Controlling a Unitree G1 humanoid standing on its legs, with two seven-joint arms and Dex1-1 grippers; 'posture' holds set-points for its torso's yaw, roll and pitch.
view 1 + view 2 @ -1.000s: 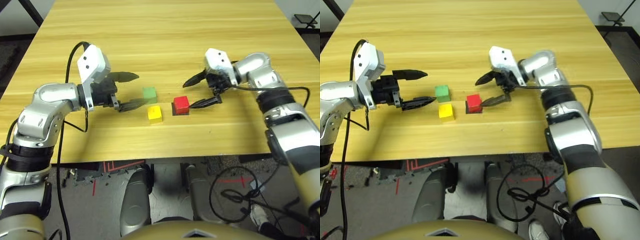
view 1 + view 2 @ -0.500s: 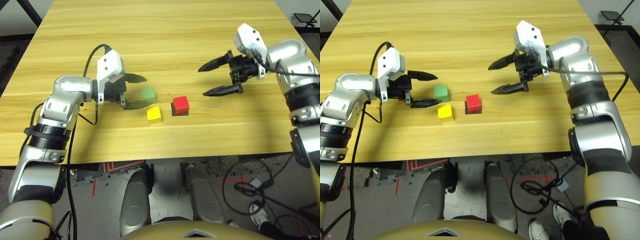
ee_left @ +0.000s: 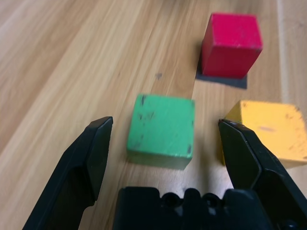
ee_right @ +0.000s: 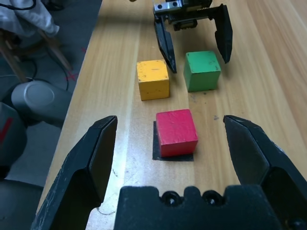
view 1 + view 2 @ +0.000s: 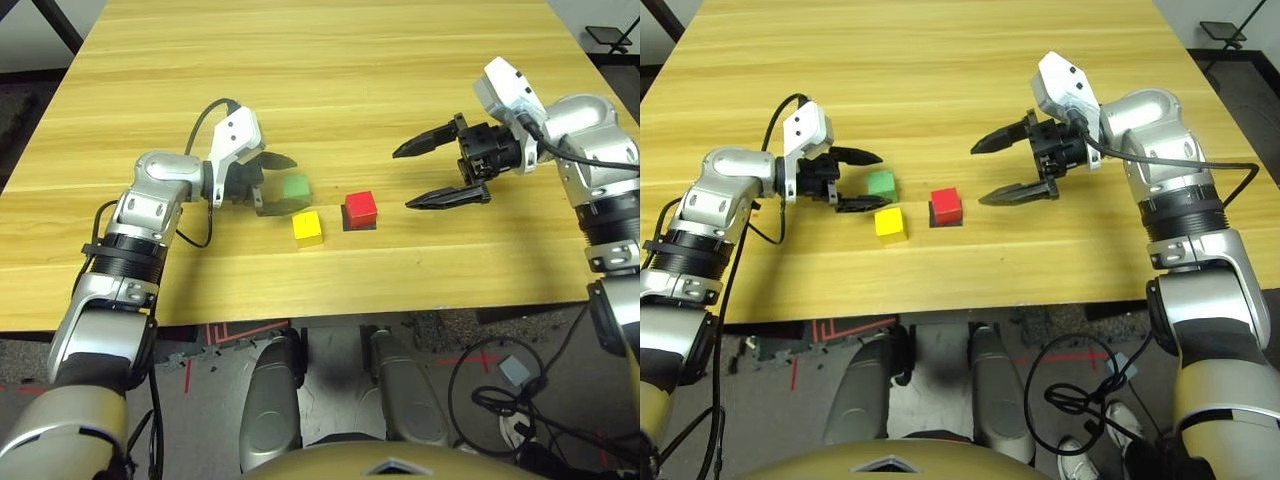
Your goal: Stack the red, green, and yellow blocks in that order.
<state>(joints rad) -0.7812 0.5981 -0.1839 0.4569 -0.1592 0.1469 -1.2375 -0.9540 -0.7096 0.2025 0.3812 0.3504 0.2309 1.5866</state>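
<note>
Three cubes sit near the table's front middle. The red block (image 5: 361, 207) rests on a flat black patch (image 4: 157, 143). The green block (image 5: 297, 188) lies to its left, and the yellow block (image 5: 308, 227) is just in front of the green one. My left gripper (image 5: 282, 185) is open a little above the table. Its fingertips (image 3: 102, 130) reach the green block (image 3: 161, 130) on both sides without touching it. My right gripper (image 5: 404, 179) is open wide, to the right of the red block (image 4: 176, 131) and apart from it, holding nothing.
The wooden table (image 5: 330, 70) stretches bare behind the blocks. Its front edge (image 5: 330, 315) runs close in front of the yellow block. A black cable (image 5: 200, 115) loops off my left wrist. Below the edge is the floor with cables.
My left gripper has moved right, up to the green block. My right gripper pulled back from the red block to the right and stays open. The blocks have not moved.
</note>
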